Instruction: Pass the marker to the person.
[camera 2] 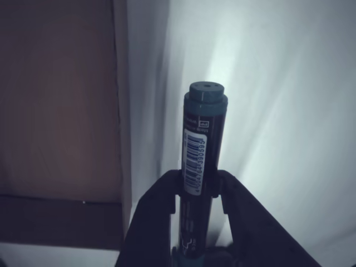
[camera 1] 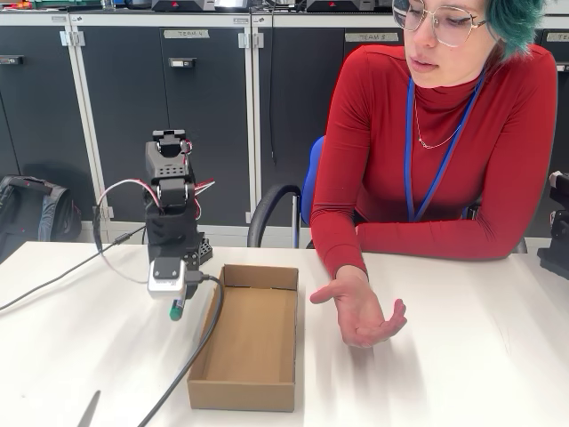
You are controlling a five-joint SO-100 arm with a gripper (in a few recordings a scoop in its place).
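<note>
My gripper (camera 2: pixel 201 186) is shut on the marker (camera 2: pixel 201 144), whose green end and barcode label stick out past the black fingers in the wrist view. In the fixed view the gripper (camera 1: pixel 174 298) hangs just above the table, left of the cardboard box, and the marker's green tip (camera 1: pixel 177 310) pokes out below it, pointing down. The person (camera 1: pixel 444 151) in a red sweater sits behind the table at the right. Their open hand (camera 1: pixel 360 311) rests palm up on the table, right of the box.
An open, empty cardboard box (camera 1: pixel 250 336) lies between the gripper and the hand. A black cable (camera 1: pixel 197 351) runs from the arm toward the front edge. Another cable (camera 1: pixel 53 280) trails off to the left. A black device (camera 1: pixel 557 240) stands at the right edge.
</note>
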